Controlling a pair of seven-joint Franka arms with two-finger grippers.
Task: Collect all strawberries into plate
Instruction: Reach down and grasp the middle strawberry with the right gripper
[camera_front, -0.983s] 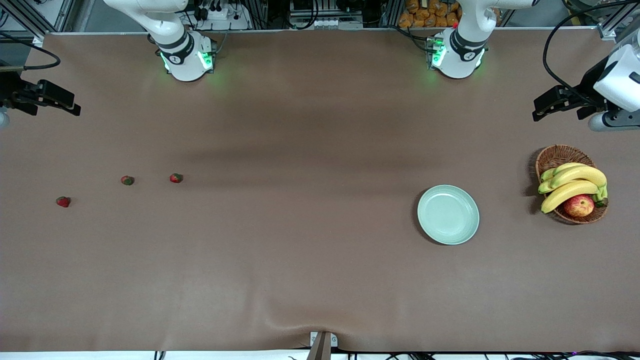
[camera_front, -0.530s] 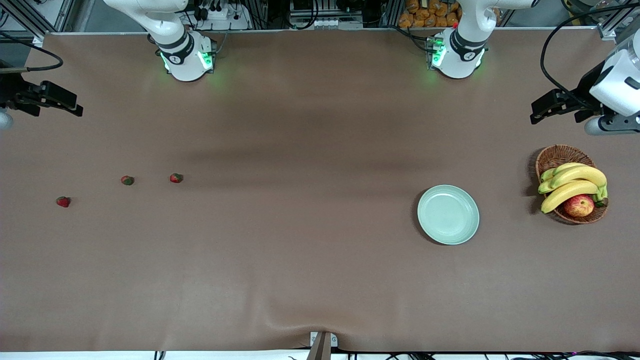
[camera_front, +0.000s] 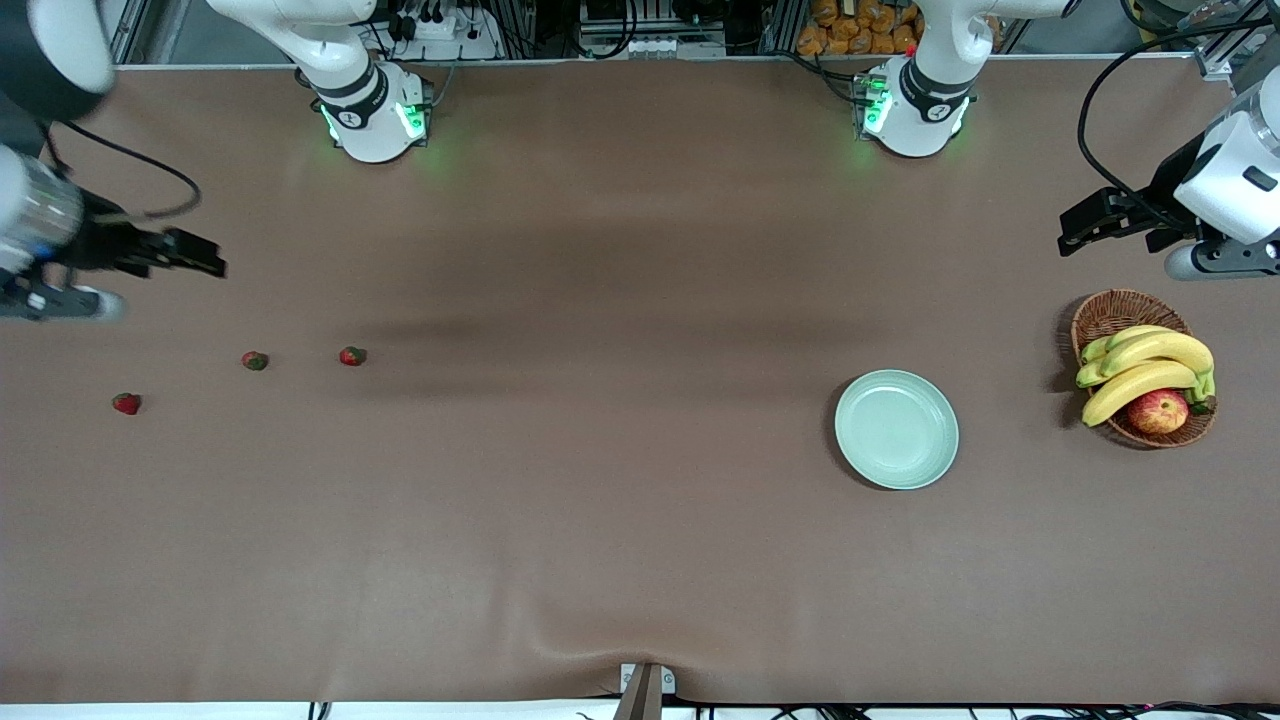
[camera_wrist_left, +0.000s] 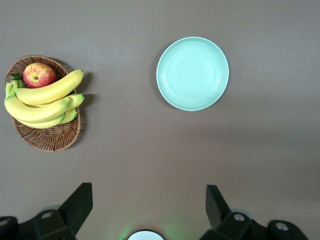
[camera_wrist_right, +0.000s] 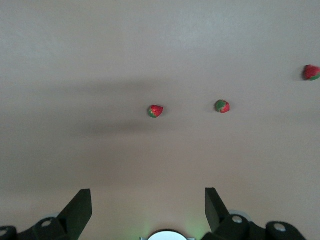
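Motion shows at the right arm's end: the right gripper (camera_front: 205, 265) has swung in over the table near the strawberries (camera_front: 255, 360), likely starting the first pick. All three berries lie well apart from the empty plate (camera_front: 896, 429). Above the basket (camera_front: 1118, 310), the left gripper (camera_front: 1075, 232) has barely shifted. Both jaws stand wide apart, holding nothing.

High front camera faces the bases; wrist cameras look straight down.
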